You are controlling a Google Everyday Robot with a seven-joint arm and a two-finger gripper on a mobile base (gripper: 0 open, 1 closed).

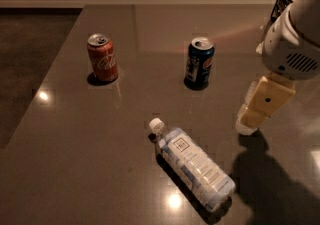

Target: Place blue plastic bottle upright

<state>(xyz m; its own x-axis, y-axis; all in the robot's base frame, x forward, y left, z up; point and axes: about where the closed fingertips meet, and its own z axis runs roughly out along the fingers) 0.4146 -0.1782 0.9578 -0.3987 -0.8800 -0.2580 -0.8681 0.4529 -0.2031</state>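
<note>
Blue plastic bottle lies capped on the table; hand nearby, empty, whether open or closed unclear.

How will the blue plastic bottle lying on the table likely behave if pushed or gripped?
Lying on its round side, the blue plastic bottle would probably roll if pushed across its length. Its ribbed clear wall likely flexes under a squeeze. The glossy table may let it slide. The hand hovers apart from it, at picture right.
</note>
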